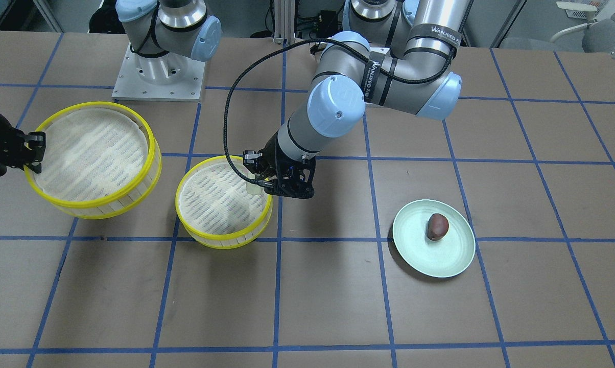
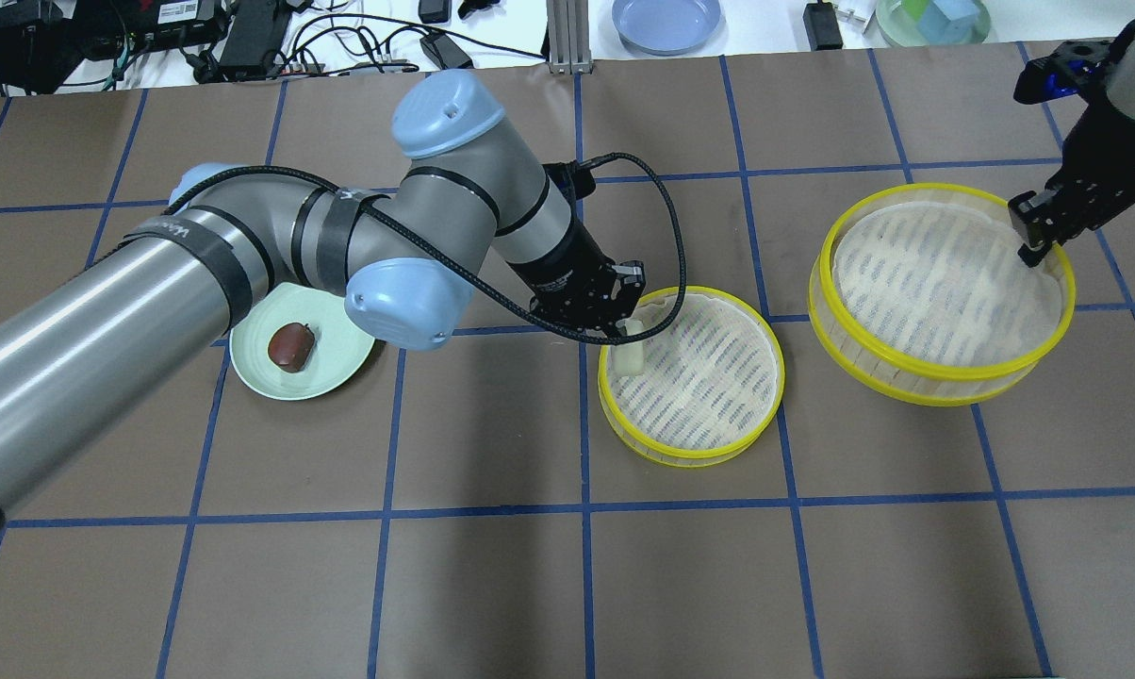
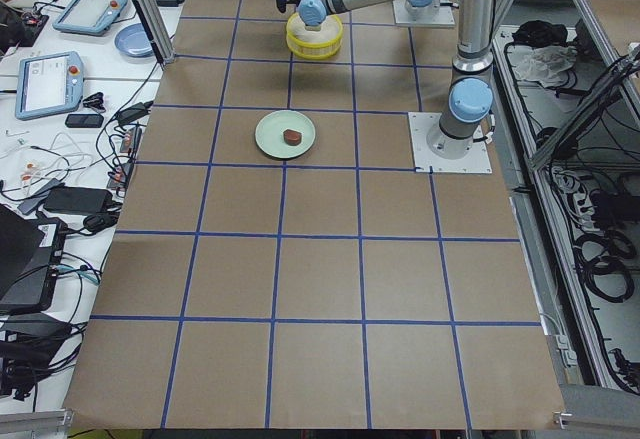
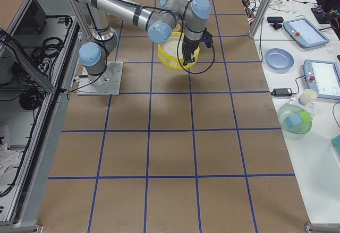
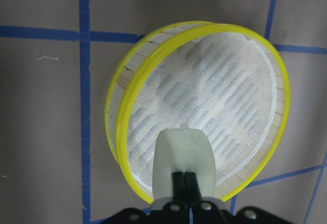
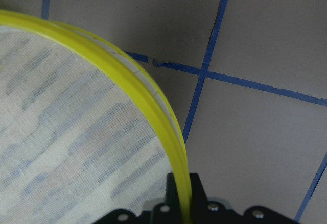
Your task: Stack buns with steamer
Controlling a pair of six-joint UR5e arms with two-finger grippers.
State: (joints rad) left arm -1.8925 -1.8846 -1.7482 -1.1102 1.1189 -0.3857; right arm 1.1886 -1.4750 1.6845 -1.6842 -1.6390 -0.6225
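My left gripper [image 2: 627, 332] is shut on the pale cream bun [image 2: 630, 357] and holds it over the near-left rim of one steamer basket [image 2: 709, 377], which stands on the table. In the left wrist view the cream bun [image 5: 184, 147] sits between the fingers above that basket's woven floor [image 5: 214, 91]. My right gripper [image 2: 1034, 236] is shut on the rim of the second steamer basket [image 2: 945, 283] and holds it lifted and tilted above the table. The dark reddish-brown bun [image 2: 291, 346] lies on the pale green plate [image 2: 337, 368] to the left.
The brown table has a blue tape grid. The left arm's black cable [image 2: 666, 236] loops over the table near the standing basket. A blue plate [image 2: 666, 21] and electronics lie beyond the far edge.
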